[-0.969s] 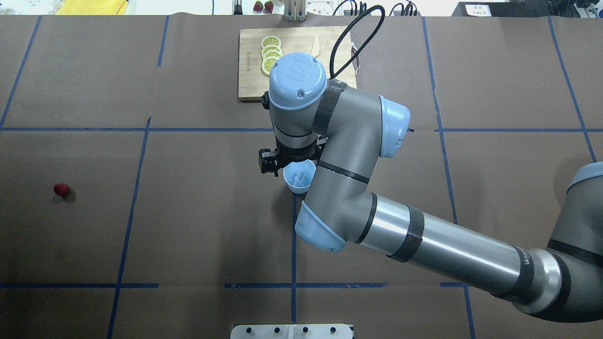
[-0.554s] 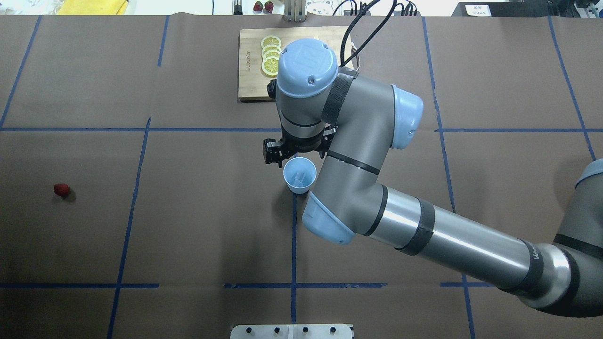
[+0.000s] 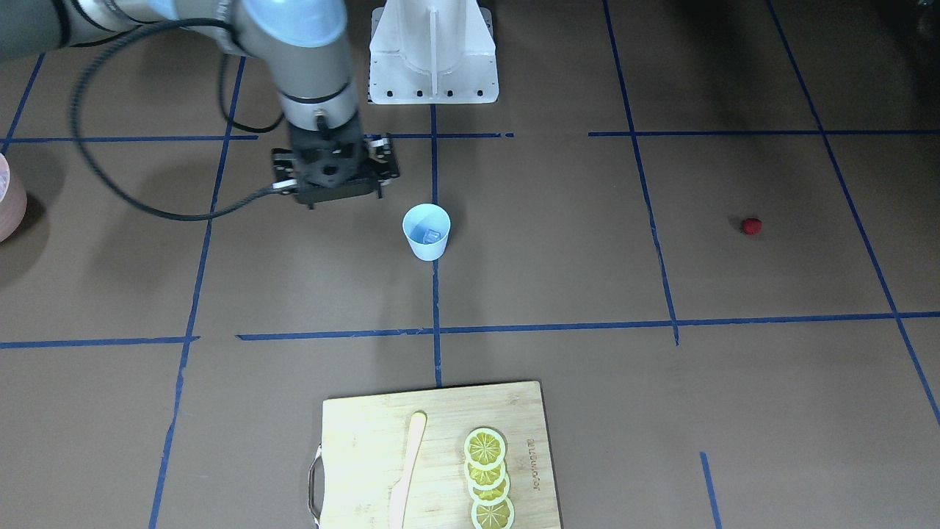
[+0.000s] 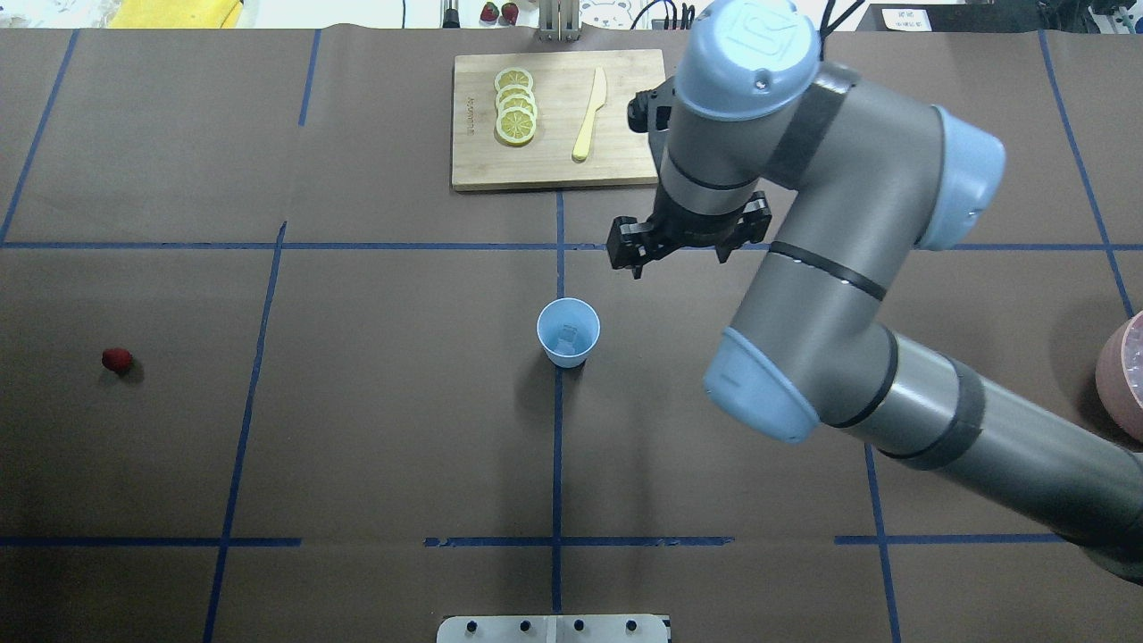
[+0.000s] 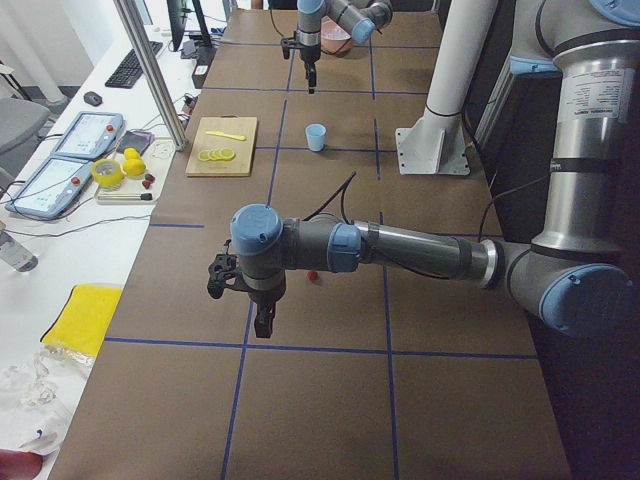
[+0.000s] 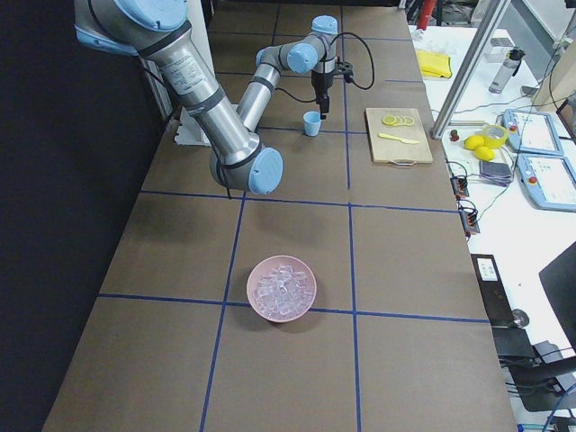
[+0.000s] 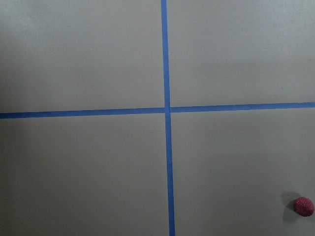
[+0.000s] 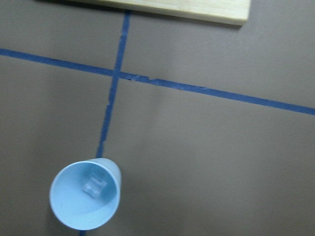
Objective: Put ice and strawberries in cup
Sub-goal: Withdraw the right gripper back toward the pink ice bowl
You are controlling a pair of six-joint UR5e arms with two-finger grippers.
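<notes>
Cup [image 4: 568,332] stands upright near the middle of the table [image 4: 375,429], on a blue tape line [image 4: 557,446]. One clear ice cube [image 8: 94,186] sits at the bottom of it. Strawberry [image 4: 117,360] lies on the bare table out toward the left end, well apart from the cup, with nothing touching it.

Right gripper [image 6: 323,110] hangs raised over the table, pointing down, off to the right of the cup and not over its rim. Its wrist camera has the cup in the lower left corner of the view and the edge of the cutting board [image 4: 554,165] along the top. The fingers are apart.

Left gripper [image 5: 262,328] hangs pointing down above the table near the strawberry, apart from it. It shows only in the left side view, so finger state is a cannot tell. Its wrist camera looks at a tape cross with the strawberry in the lower right corner.

Cutting board lies at the table's far edge, across from the robot, about mid-length. On it are a row of overlapping lemon slices [image 4: 515,107] and a pale yellow knife [image 4: 589,116] just beside them, not touching. Pink bowl [image 6: 282,317] toward the table's right end holds a pile of ice [image 6: 282,286]. White base plate [image 4: 554,628] sits at the near edge.
</notes>
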